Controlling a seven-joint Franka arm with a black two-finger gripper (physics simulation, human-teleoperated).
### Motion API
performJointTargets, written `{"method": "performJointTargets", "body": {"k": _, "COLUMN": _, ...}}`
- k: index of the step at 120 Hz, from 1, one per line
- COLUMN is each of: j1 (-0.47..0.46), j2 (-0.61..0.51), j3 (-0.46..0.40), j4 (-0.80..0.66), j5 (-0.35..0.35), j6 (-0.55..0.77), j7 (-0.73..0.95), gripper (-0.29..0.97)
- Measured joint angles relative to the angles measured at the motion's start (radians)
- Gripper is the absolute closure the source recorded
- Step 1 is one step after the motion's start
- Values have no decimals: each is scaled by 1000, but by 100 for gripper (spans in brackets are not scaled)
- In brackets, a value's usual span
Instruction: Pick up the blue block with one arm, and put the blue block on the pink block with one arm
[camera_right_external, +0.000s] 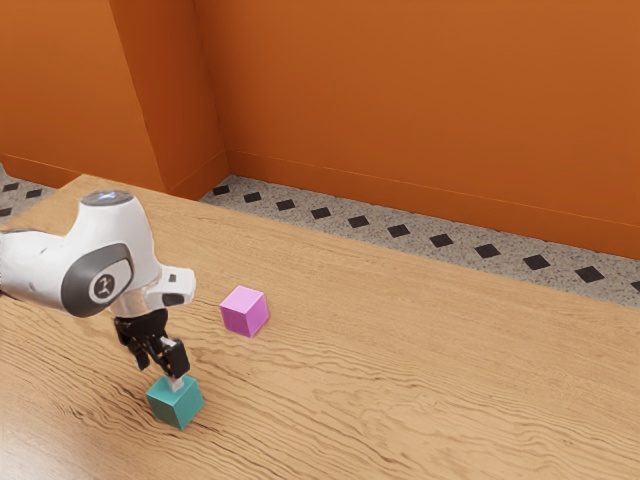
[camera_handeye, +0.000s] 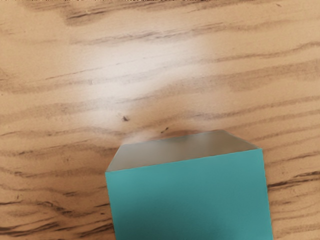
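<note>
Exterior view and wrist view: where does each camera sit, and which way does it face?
Exterior view: beside the arm, raised, looking down across the wooden table toward orange walls; shows the white arm and black gripper.
Wrist view: on the hand, facing down at the teal-blue cube-shaped block just beneath.
Shared: that block and the wooden table.

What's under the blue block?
The blue block sits flat on the wooden table. Wood shows all around it. The patch of table right beneath it is covered by the block, so it can't be seen.
</note>
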Motion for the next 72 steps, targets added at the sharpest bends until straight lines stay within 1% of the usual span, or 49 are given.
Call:
{"method": "performJointTargets", "body": {"k": 17, "j1": -20, "j2": 19, "j3": -1, "j4": 2, "j5": -19, "j6": 26, "j7": 16, "gripper": 4}}
{"method": "performJointTargets", "body": {"k": 39, "j1": -23, "j2": 35, "j3": 0, "j4": 2, "j5": -53, "j6": 42, "j7": 32, "gripper": 3}}
{"method": "performJointTargets", "body": {"k": 72, "j1": -21, "j2": 51, "j3": 2, "j4": 1, "j5": -74, "j6": 47, "j7": 49, "gripper": 3}}
